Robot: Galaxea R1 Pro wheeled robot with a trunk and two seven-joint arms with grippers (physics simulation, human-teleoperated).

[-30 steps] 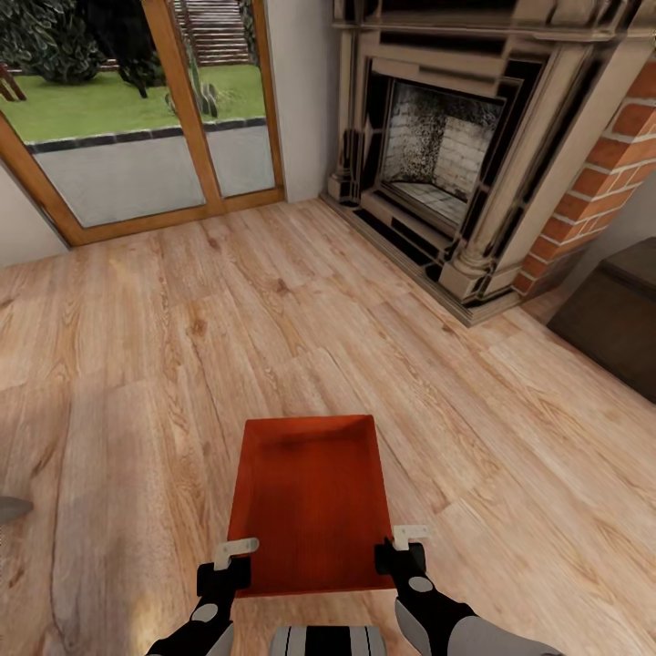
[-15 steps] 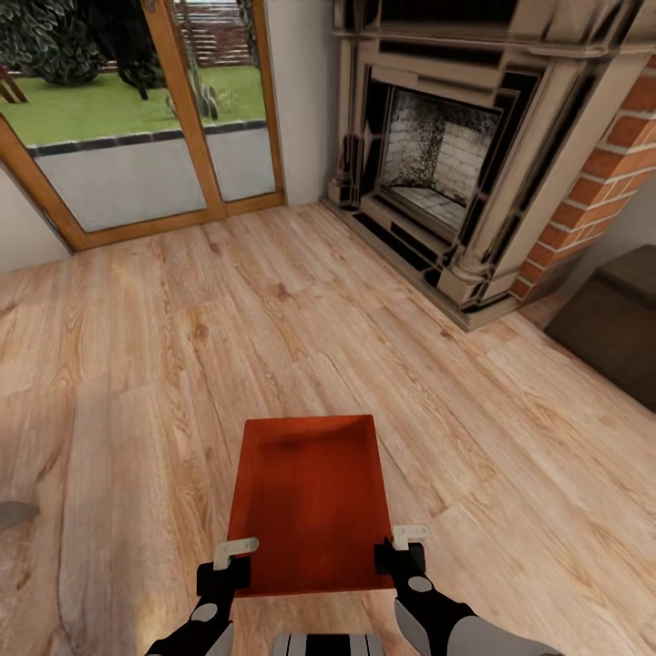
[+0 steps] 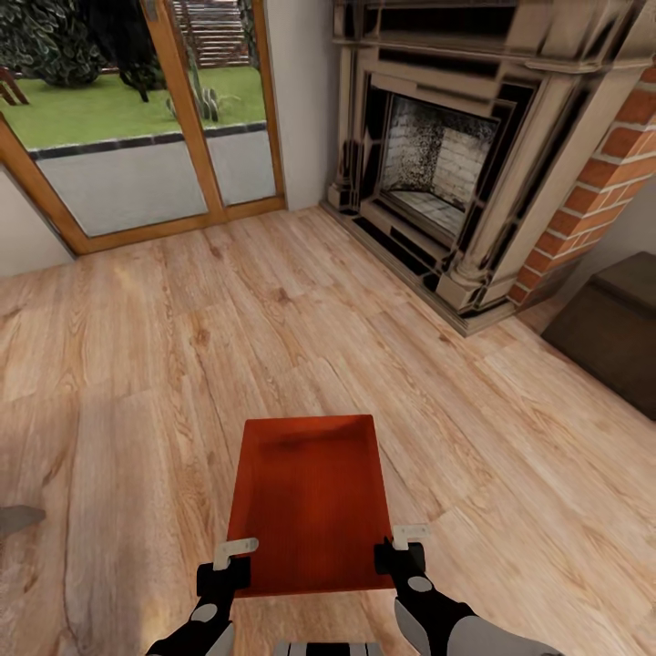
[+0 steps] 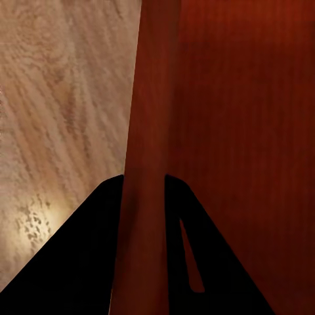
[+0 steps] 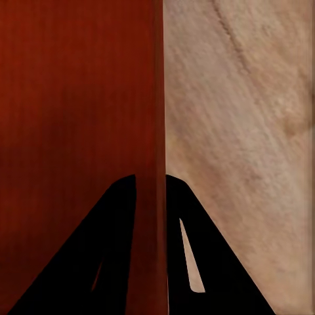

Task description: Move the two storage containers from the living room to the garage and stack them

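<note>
I am in the living room, on light wood planks (image 3: 182,364). One orange-red storage container (image 3: 310,501) hangs low in front of me, open top up and nothing inside. My left gripper (image 3: 232,560) is shut on its near left wall, and my right gripper (image 3: 401,547) is shut on its near right wall. In the left wrist view the left gripper (image 4: 144,180) has the container wall (image 4: 147,118) pinched between its dark fingers. The right wrist view has the right gripper (image 5: 151,178) clamped the same way on the container's thin wall (image 5: 158,98). The garage is out of view.
A stone-framed fireplace (image 3: 437,164) with red brick (image 3: 610,164) stands ahead on the right. Wood-framed glass doors (image 3: 137,137) are ahead on the left. A dark cabinet (image 3: 610,328) sits at the right edge. A grey object (image 3: 14,519) pokes in at the left edge.
The whole room has slid slightly down in the head view, so the camera has moved. The container stays in the same place between both shut grippers.
</note>
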